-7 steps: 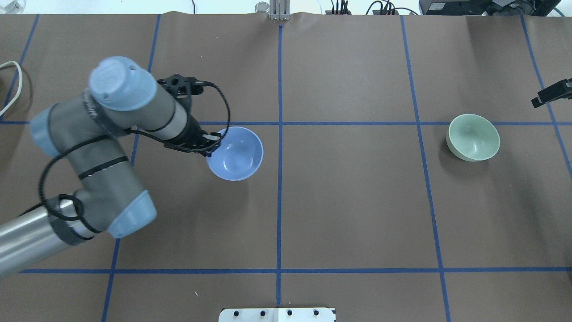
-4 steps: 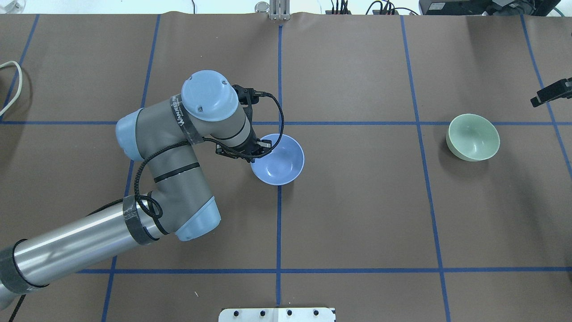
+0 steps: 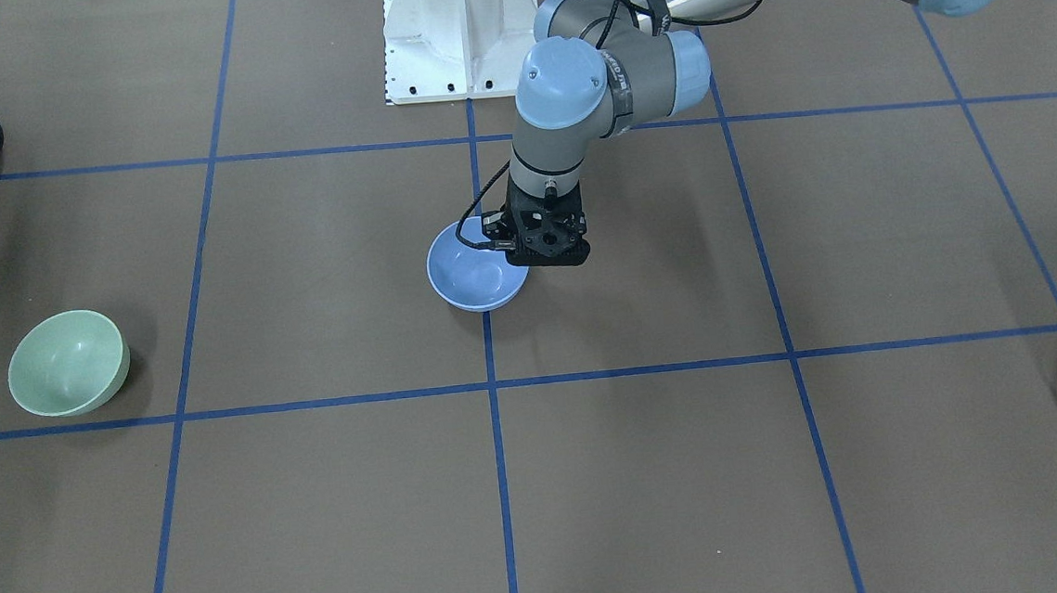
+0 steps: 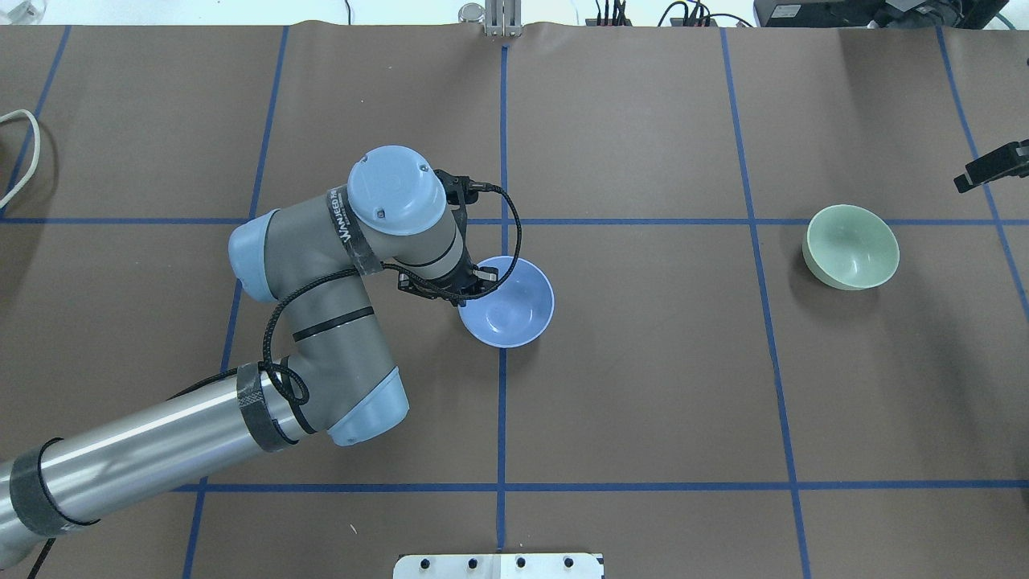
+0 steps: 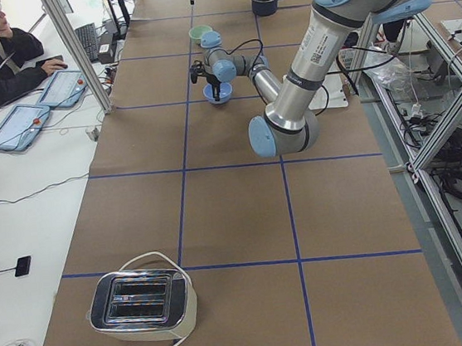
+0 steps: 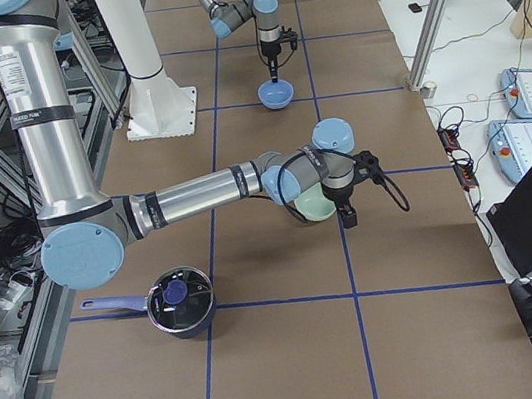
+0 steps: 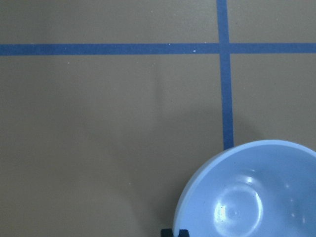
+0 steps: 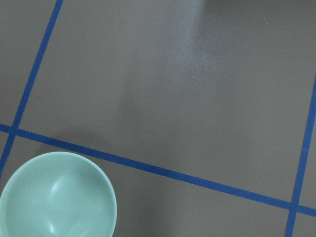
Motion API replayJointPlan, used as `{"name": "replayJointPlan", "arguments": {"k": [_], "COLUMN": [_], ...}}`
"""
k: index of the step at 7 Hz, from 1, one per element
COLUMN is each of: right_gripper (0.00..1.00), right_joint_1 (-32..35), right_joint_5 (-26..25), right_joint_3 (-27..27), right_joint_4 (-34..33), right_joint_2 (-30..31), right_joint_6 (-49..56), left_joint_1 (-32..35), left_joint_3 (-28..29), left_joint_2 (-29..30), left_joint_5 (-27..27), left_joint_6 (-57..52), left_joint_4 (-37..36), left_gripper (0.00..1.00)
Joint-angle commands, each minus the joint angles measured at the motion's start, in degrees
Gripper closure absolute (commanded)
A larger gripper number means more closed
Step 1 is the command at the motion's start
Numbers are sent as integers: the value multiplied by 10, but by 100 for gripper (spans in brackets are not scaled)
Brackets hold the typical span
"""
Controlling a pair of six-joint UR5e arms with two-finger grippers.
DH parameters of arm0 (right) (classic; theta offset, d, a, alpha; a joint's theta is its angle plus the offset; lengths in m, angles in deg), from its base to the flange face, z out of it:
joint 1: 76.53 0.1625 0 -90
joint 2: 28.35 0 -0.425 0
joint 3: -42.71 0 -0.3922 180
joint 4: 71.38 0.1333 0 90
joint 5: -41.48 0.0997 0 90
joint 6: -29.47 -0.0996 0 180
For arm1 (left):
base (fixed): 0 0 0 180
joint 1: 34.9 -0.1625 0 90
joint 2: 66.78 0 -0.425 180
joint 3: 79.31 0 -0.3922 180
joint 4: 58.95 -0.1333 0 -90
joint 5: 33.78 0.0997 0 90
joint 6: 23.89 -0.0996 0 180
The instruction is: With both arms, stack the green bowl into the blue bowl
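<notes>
Clock set on the overhead view, 12 o'clock = far edge. Your left arm point(image 4: 321, 322) covers the blue bowl point(image 4: 518, 310) from 7 to 10 o'clock. The left gripper point(image 4: 476, 280) is clamped on the rim at 10 o'clock, so there's no way in there. From 12 round to 6 o'clock you get bare table point(image 4: 643, 362). The lane to the green bowl point(image 4: 852, 247) at 3 o'clock is open, nothing between. Green bowl is uncovered from above. The right gripper point(image 4: 993, 167) hangs near it at 2 o'clock. Pot point(image 6: 181, 302) sits apart at its 4 to 5 o'clock. Toaster point(image 5: 142, 304) is far out, 9 to 10 o'clock of the blue bowl.
</notes>
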Motion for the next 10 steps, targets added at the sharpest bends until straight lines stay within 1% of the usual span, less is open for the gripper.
{"name": "replayJointPlan", "arguments": {"k": [1, 2, 3, 4, 5, 6, 7, 8, 9, 10], "right_gripper": [0, 0, 0, 0, 0, 0, 0, 0, 0, 0], "right_joint_1": [0, 0, 0, 0, -3, -9, -11, -19, -32, -58], "right_joint_5": [0, 0, 0, 1, 1, 0, 0, 0, 0, -4], "right_joint_3": [-1, -2, -1, -1, 1, 4, 5, 5, 5, 8], "right_joint_4": [0, 0, 0, 0, 4, 20, 36, 40, 40, 41], "right_joint_2": [0, 0, 0, 0, 0, 2, 3, 3, 2, -1], "right_joint_6": [0, 0, 0, 0, 0, 0, 0, 0, -3, -30], "left_joint_1": [0, 2, 42, 134, 195, 223, 274, 335, 408, 484], "left_joint_3": [-4, -12, -19, -29, -85, -139, -151, -147, -136, -106], "left_joint_2": [-16, -33, -38, -58, -120, -199, -266, -320, -359, -378], "left_joint_5": [78, 78, 20, -142, -194, -195, -196, -195, -199, -202], "left_joint_6": [-2, -2, -1, -3, -22, -120, -248, -378, -491, -626], "left_joint_4": [37, 73, 75, 70, 71, 69, 68, 58, 39, 5], "left_gripper": [2, 1, 1, 1, 1, 1, 1, 0, 0, 0]}}
